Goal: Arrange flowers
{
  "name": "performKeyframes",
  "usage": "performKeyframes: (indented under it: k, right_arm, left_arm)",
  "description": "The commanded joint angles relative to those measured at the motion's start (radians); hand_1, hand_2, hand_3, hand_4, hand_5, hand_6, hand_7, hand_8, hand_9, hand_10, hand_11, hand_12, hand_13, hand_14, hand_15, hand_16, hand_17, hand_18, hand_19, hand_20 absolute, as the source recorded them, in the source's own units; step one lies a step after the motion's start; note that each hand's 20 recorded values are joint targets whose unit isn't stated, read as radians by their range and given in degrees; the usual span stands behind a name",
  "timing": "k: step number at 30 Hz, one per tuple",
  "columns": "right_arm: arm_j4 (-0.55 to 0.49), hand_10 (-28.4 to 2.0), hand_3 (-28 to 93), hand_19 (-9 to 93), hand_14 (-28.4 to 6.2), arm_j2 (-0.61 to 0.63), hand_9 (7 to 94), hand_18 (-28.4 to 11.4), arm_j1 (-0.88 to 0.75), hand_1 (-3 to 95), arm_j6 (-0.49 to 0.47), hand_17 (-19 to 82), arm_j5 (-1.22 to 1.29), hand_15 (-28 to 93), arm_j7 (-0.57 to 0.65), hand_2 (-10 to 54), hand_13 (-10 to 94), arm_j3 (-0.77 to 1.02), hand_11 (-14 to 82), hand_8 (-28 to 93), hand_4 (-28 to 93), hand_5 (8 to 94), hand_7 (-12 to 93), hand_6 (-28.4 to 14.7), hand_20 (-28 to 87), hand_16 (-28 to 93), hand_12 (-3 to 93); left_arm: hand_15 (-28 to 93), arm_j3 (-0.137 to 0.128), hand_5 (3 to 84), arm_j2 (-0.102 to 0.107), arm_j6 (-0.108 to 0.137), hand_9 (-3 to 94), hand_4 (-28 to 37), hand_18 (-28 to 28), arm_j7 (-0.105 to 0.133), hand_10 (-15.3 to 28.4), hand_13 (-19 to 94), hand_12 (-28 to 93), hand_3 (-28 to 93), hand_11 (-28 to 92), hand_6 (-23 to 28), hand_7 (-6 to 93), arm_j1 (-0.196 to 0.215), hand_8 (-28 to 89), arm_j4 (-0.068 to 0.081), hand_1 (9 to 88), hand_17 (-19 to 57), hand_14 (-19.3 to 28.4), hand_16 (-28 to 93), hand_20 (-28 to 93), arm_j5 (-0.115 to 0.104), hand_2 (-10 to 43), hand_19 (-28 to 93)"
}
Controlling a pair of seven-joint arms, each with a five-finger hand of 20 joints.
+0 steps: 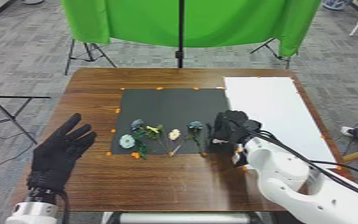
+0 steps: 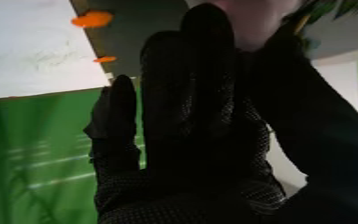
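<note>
In the head view my right hand [image 1: 233,125] is low over the black mat's right edge, beside the flowers. In the right wrist view my right hand [image 2: 189,100] has its fingers straight, with a pale pinkish thing [image 2: 255,20] close between fingers and thumb; whether they grip it is unclear. Several flowers lie on the black mat [image 1: 174,104]: a pale blue flower [image 1: 127,141], a darker blue flower [image 1: 137,123], a yellow-green flower [image 1: 155,130], a cream flower [image 1: 175,134] and another blue flower [image 1: 196,125]. My left hand [image 1: 58,152] is open at the table's left side.
A white sheet [image 1: 269,105] lies on the right of the brown table [image 1: 175,185], partly under my right arm. Orange markers [image 1: 118,110] line the mat's edges. Behind the table hangs a green cloth [image 1: 140,22] on a stand.
</note>
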Motion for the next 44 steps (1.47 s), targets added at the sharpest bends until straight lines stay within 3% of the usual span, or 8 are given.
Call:
performKeyframes:
  k: [1, 14, 16, 21, 25, 28, 32, 44]
  right_arm:
    - [-0.021, -10.9, 79, 89, -8.1, 0.013, 79.5, -19.8, -0.028, 35.9, 0.01, 30, -0.002, 68, -0.019, -9.5, 70, 0.01, 37.5, -13, -28, 70.7, 16, 1.4, 40, 17, 19.6]
    - [-0.118, -11.5, 76, 89, -9.4, 0.021, 77.7, -20.7, -0.127, 30.9, 0.15, 29, 0.132, 70, -0.023, -9.5, 69, 0.212, 39.7, -13, -28, 66.7, 15, 0.3, 42, 17, 18.8]
    - [-0.138, -12.2, 76, 88, -9.8, -0.008, 76.4, -20.9, -0.182, 29.3, 0.143, 28, 0.272, 70, -0.044, -9.5, 67, 0.306, 38.5, -13, -28, 66.2, 14, 0.3, 42, 17, 18.3]
    - [-0.187, -14.9, 76, 76, -13.9, -0.101, 69.2, -21.0, -0.314, 25.6, 0.151, 22, 0.714, 59, -0.039, -4.6, 58, 0.518, 27.3, -13, -28, 63.1, 15, 0.1, 38, 12, 15.0]
    - [-0.18, -15.7, 78, 64, -17.2, -0.158, 60.8, -20.9, -0.439, 22.8, 0.126, 14, 0.968, 49, -0.15, -2.7, 49, 0.654, 20.1, -13, -28, 56.3, 14, 0.7, 32, 9, 13.7]
    - [-0.171, -16.0, 78, 56, -18.0, -0.194, 53.6, -22.3, -0.54, 21.6, 0.077, 7, 1.091, 41, -0.228, -1.1, 41, 0.743, 15.7, -13, -28, 51.4, 13, 1.8, 27, 9, 13.0]
    - [-0.16, -15.3, 78, 53, -18.5, -0.218, 49.5, -23.0, -0.612, 21.0, 0.124, 4, 1.186, 36, -0.306, 0.8, 37, 0.77, 13.1, -12, -28, 48.0, 13, 2.8, 24, 10, 12.9]
    - [-0.13, -15.6, 79, 52, -18.3, -0.246, 45.8, -22.5, -0.643, 18.5, 0.151, 3, 1.262, 33, -0.412, 1.6, 35, 0.781, 11.7, -12, -28, 40.8, 13, 4.4, 24, 14, 13.7]
  left_arm:
    - [48, -0.001, 37.8, -0.016, -0.012, 34.8, -22.8, 26.7, -0.025, 20.1, 23, 10, 82, 22, 8.7, 10.6, 0.003, -9, 0.002, 24.2, -10.7, 27.9, -9, 6, 0.01, 6.0, 55]
    - [48, 0.002, 37.8, -0.026, -0.016, 34.9, -22.9, 26.7, -0.037, 20.1, 23, 10, 82, 22, 8.7, 10.7, -0.007, -10, 0.009, 24.1, -10.7, 27.8, -9, 6, 0.015, 5.9, 55]
    - [48, 0.008, 37.8, -0.018, -0.013, 34.9, -23.0, 26.7, -0.023, 20.1, 23, 10, 81, 22, 8.7, 10.7, -0.006, -9, 0.011, 24.1, -10.7, 27.9, -9, 6, 0.01, 5.9, 55]
    - [48, 0.027, 38.0, -0.017, -0.02, 34.8, -23.8, 26.6, -0.003, 20.0, 23, 10, 80, 22, 8.5, 10.7, -0.026, -9, 0.025, 24.0, -10.7, 27.9, -9, 6, 0.011, 5.9, 55]
    - [48, 0.05, 40.3, -0.013, -0.017, 34.9, -25.4, 26.6, 0.018, 19.2, 23, 10, 79, 21, 6.2, 10.2, -0.041, -10, 0.036, 23.5, -10.7, 27.7, -9, 6, 0.013, 5.8, 55]
    - [48, 0.062, 40.4, -0.02, -0.016, 34.6, -26.1, 26.6, 0.015, 18.6, 23, 10, 79, 21, 5.3, 9.5, -0.054, -10, 0.044, 23.2, -10.7, 27.3, -9, 6, 0.008, 5.6, 55]
    - [47, 0.075, 37.8, -0.028, -0.007, 33.5, -26.9, 26.4, 0.023, 17.9, 23, 10, 79, 20, 4.3, 9.6, -0.055, -10, 0.048, 22.8, -10.8, 27.1, -9, 6, -0.006, 5.5, 54]
    - [47, 0.08, 37.5, -0.048, -0.026, 34.4, -27.9, 26.2, 0.004, 18.9, 23, 11, 80, 21, 4.9, 10.4, -0.059, -10, 0.06, 22.2, -10.8, 27.3, -8, 7, 0.012, 5.5, 54]
